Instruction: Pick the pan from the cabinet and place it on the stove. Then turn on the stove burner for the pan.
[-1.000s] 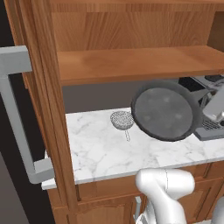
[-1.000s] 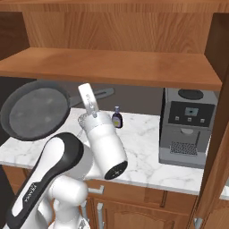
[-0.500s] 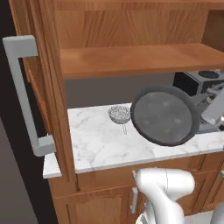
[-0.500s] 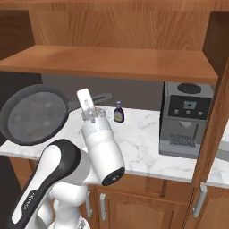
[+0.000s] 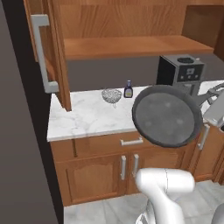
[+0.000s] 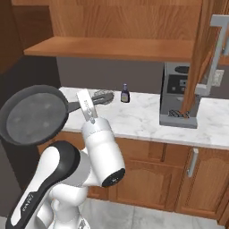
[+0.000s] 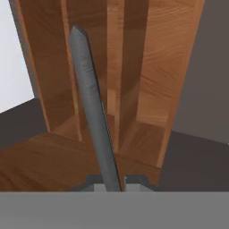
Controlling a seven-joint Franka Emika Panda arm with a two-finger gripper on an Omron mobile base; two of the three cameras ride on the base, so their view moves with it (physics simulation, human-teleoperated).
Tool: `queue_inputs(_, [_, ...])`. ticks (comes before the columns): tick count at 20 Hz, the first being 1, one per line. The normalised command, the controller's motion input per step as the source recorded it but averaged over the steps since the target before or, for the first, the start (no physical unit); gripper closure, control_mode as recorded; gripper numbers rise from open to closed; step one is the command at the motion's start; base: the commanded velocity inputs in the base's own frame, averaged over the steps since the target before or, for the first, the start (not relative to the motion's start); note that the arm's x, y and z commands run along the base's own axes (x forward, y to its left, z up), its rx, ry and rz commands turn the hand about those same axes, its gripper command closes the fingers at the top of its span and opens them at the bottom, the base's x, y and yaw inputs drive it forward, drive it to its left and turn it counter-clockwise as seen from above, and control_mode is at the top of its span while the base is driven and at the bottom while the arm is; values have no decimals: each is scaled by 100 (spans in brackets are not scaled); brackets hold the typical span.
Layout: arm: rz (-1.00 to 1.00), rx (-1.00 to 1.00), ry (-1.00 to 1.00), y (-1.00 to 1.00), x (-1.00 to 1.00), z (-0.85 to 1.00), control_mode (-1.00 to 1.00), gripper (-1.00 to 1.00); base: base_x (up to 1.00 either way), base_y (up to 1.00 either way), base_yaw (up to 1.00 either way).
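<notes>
Gripper (image 6: pixel 87 107) is clamped shut on the handle of the pan (image 6: pixel 33 115), held in the air in front of the marble desk (image 6: pixel 134 117), clear of the cabinet (image 6: pixel 112 27). Its mottled face stands tilted up on edge, the long handle (image 7: pixel 91 107) running straight out from between the jaws.

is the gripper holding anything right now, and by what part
Yes: the gripper is shut on the pan, gripping it by its long handle, out in front of the counter.

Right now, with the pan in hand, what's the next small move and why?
Probably keep carrying the pan sideways, clear of the counter, toward the stove. The end effector is shut on its handle, the pan hangs tilted in front of the counter edge, and no burner is in sight.
</notes>
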Motion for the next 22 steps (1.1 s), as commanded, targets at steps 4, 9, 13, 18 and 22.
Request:
queue_inputs(4, [0,0,0,0,0,0,100,100,-83,0,0])
queue_inputs(9, [0,0,0,0,0,0,100,100,-72,-3,0])
queue_inputs(13, [0,0,0,0,0,0,100,100,-30,-26,-4])
queue_inputs(18, [0,0,0,0,0,0,100,100,-3,-39,-11])
queue_inputs(22, [0,0,0,0,0,0,100,100,-1,-27,-21])
